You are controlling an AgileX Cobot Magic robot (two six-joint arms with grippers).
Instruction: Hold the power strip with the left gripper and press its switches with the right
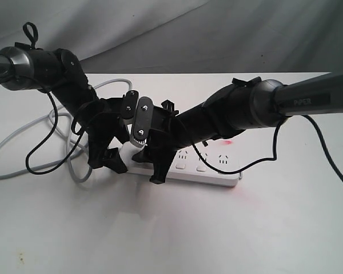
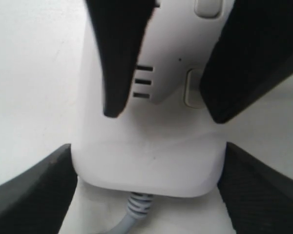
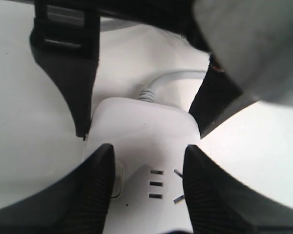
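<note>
The white power strip [image 1: 208,171] lies flat on the table, its cord end under both grippers. My left gripper [image 2: 146,152] is shut on that rounded end [image 2: 146,165], one finger [image 2: 34,195] against each side, just above the grey cord [image 2: 133,212]. My right gripper [image 3: 149,150] stands open over the strip's top face [image 3: 146,126]. One of its fingers [image 3: 88,195] rests on the first switch [image 3: 119,179] and covers most of it. From outside, the left gripper [image 1: 121,158] and the right gripper [image 1: 159,162] sit close together. Further switches [image 1: 181,166] show uncovered.
The grey cord [image 1: 23,137] loops in wide coils over the left of the white table [image 1: 171,234]. Black arm cables hang at both sides. A small red glow [image 1: 231,142] shows near the strip's right end. A grey cloth backdrop stands behind.
</note>
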